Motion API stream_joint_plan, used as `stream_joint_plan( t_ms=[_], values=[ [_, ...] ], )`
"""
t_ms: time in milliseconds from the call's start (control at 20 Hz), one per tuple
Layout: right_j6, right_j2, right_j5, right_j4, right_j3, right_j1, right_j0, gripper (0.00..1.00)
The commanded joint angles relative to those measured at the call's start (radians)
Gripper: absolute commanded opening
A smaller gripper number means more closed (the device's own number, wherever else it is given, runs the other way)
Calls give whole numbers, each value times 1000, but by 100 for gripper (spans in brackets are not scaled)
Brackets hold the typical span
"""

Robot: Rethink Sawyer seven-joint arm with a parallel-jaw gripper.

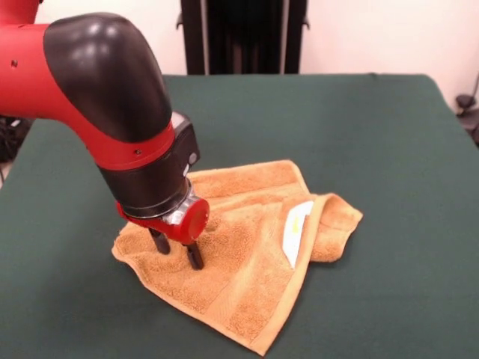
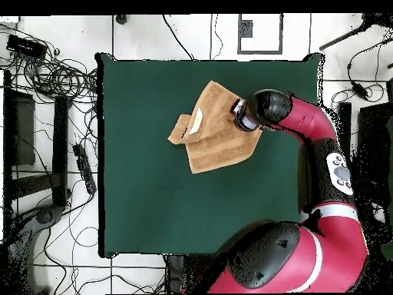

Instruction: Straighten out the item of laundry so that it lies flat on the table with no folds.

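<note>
The orange-tan towel (image 1: 247,247) lies on the dark green table (image 1: 389,149), mostly spread, with its right corner folded over and a white tag (image 1: 296,228) showing along that fold. My gripper (image 1: 177,248) stands upright over the towel's left corner, both dark fingertips (image 1: 194,258) pressed into the cloth with a small gap between them. No cloth is visibly pinched. In the overhead view the towel (image 2: 215,134) sits near the table's upper middle, and the gripper (image 2: 244,115) is at its right edge, largely hidden by the arm's black wrist.
The red and black arm (image 2: 307,130) reaches in along the table's right side in the overhead view. Cables and dark equipment (image 2: 46,77) lie on the floor beyond the table's left edge. A black stand (image 1: 239,37) rises behind the table.
</note>
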Motion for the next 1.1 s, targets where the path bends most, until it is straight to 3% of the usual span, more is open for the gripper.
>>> stream_joint_plan(
  t_ms=[50,350,650,1100],
  values=[
    [-47,1,266,-8,21,128,56,100],
    [-61,-44,402,-49,-36,134,88,100],
    [-81,-45,462,-60,-88,153,98,100],
    [-59,-58,503,-49,-78,141,108,100]
  ],
)
